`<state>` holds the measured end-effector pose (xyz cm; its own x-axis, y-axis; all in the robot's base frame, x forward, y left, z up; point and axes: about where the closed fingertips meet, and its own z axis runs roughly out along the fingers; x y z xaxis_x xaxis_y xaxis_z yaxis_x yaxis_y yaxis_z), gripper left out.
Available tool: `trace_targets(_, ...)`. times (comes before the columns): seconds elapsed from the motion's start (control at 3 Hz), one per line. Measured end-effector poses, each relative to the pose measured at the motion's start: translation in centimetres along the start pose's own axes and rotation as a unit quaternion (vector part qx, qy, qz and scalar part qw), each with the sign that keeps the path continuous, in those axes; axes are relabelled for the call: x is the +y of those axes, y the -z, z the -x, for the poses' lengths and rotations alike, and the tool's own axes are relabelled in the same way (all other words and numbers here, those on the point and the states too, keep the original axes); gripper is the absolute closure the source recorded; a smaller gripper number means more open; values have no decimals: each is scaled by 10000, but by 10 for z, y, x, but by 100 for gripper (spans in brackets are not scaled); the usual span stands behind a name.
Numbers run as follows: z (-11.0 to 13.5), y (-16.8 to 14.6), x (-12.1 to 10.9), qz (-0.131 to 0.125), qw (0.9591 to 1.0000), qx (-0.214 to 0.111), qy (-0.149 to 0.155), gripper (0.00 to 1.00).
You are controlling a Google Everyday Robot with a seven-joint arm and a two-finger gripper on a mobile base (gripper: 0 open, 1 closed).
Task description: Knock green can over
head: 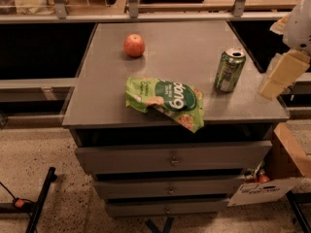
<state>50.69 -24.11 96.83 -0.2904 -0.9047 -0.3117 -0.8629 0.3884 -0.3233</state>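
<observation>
The green can (230,71) stands upright on the right side of the grey cabinet top (184,42), near its right edge. It is green with pale markings and a silver top. My gripper (282,75) shows as pale cream parts at the right edge of the view, just right of the can and apart from it, beyond the cabinet's right edge. The white arm (300,23) rises above it and runs out of view.
A red apple (134,45) sits at the back left of the top. A flat green snack bag (167,101) lies at the front middle, overhanging the front edge. Drawers (172,158) are below. A cardboard box (284,164) stands on the floor at the right.
</observation>
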Motion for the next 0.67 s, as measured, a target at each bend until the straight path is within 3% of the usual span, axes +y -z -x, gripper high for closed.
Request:
trace_targets(0.33, -13, -24, -38, -113, 9980, -439, -449, 0)
trace_targets(0.67, -22, -55, -64, -16, 9882, -1223, -926, 0)
